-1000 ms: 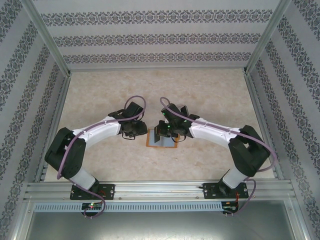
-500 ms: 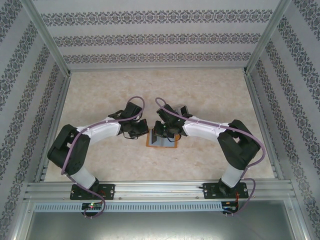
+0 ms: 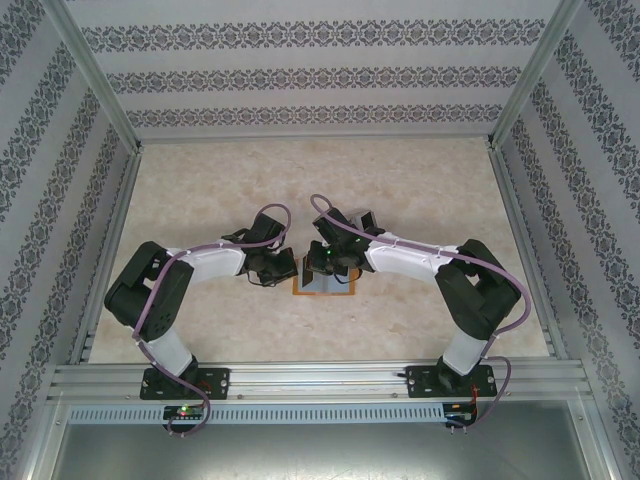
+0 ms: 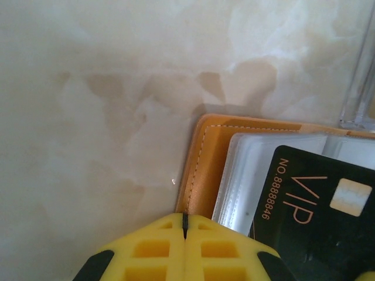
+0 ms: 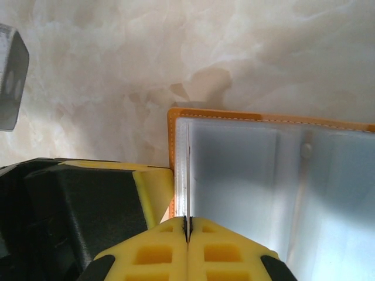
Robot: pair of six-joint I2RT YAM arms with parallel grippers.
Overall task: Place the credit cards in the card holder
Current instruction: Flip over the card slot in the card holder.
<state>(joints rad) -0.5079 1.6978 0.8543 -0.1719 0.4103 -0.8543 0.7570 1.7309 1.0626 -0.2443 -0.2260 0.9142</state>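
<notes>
Orange-tan card holder [image 3: 323, 283]: lies open and flat at ctr of worktop [image 3: 420, 190], btwn the 2 tools; grey-clear pockets [image 5: 246, 187] face up.
Black card [image 4: 310, 216]: "VIP" print, gold chip. Held on edge in the right tool's jaws, over the pockets on the side near the left tool. Can't tell if it's in a slot or just above it.
Handling, card: prob. light, stiff, slick. It's already lifted, on edge; hold it by a short edge or a free corner w/ a thin pinch.
Handling, holder: prob. soft and light, likely to slide or fold if pushed. Pocket lips look floppy, so 1 tool should pin a flap while the other feeds the card.
Left tool [image 4: 184, 225]: yellow jaws pressed together, nothing seen btwn them, right at the holder's stitched edge.
Right tool [image 5: 188, 227]: jaws together as well. The black card's edge runs up to the seam; it's pinched there.
Clear plastic edge [image 4: 358, 76]: just beyond the holder, not part of the job.
Risk: a closed tool nudges the holder and it skates off.
</notes>
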